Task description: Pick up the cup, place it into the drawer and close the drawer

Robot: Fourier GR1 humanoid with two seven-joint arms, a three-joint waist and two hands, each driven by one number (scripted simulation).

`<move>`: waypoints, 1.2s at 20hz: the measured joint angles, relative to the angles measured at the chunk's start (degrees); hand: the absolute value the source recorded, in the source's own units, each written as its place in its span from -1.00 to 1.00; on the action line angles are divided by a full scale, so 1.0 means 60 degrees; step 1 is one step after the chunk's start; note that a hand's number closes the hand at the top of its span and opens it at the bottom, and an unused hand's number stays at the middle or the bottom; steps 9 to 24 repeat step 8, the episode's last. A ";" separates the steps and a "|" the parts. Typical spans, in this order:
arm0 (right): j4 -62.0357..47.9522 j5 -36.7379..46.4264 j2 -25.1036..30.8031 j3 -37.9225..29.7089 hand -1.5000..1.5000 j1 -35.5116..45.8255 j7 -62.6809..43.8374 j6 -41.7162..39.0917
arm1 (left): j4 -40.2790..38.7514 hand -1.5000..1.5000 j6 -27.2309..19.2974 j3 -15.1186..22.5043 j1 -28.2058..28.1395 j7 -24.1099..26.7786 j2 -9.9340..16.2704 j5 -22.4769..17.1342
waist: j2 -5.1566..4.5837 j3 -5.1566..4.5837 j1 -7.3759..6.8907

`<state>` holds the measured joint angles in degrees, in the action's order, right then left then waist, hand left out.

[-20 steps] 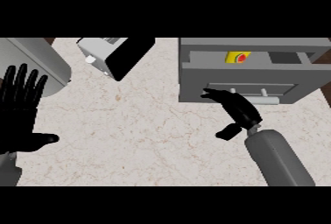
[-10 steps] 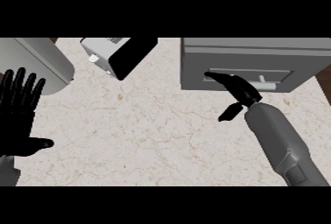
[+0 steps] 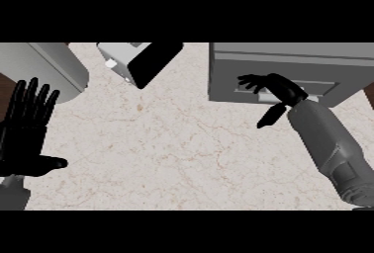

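Observation:
The grey drawer cabinet (image 3: 292, 62) stands at the counter's back right, and its drawer front (image 3: 321, 89) sits flush with the cabinet, so the drawer is shut. The cup shows nowhere in the head view. My right hand (image 3: 276, 89) rests against the left part of the drawer front by the handle, fingers spread and fairly straight, thumb hanging down, holding nothing. My left hand (image 3: 25, 128) is open at the view's left edge, fingers up, resting.
A large grey rounded appliance (image 3: 51, 64) fills the back left corner. A white box with a black face (image 3: 142, 59) lies tilted at the back middle. The marble counter (image 3: 168, 148) ends at the right beside the cabinet.
The drawer, open one second ago with a red-and-yellow cup inside, has slid shut. My right hand moved forward with the drawer front. The left hand stayed where it was.

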<state>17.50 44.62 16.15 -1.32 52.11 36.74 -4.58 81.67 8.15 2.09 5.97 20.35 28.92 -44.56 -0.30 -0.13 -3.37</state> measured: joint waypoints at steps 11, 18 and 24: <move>-0.0805 -0.0173 0.0276 -0.0229 -1.00 0.0253 0.0786 -0.0674 | -0.0082 -1.00 0.0074 0.0025 0.0114 0.0101 -0.0076 0.0221 | -0.0053 0.0037 -0.0190; -0.0805 -0.0173 0.0276 -0.0229 -1.00 0.0253 0.0786 -0.0674 | -0.0082 -1.00 0.0074 0.0025 0.0114 0.0101 -0.0076 0.0221 | -0.0053 0.0037 -0.0190; -0.0805 -0.0173 0.0276 -0.0229 -1.00 0.0253 0.0786 -0.0674 | -0.0082 -1.00 0.0074 0.0025 0.0114 0.0101 -0.0076 0.0221 | -0.0053 0.0037 -0.0190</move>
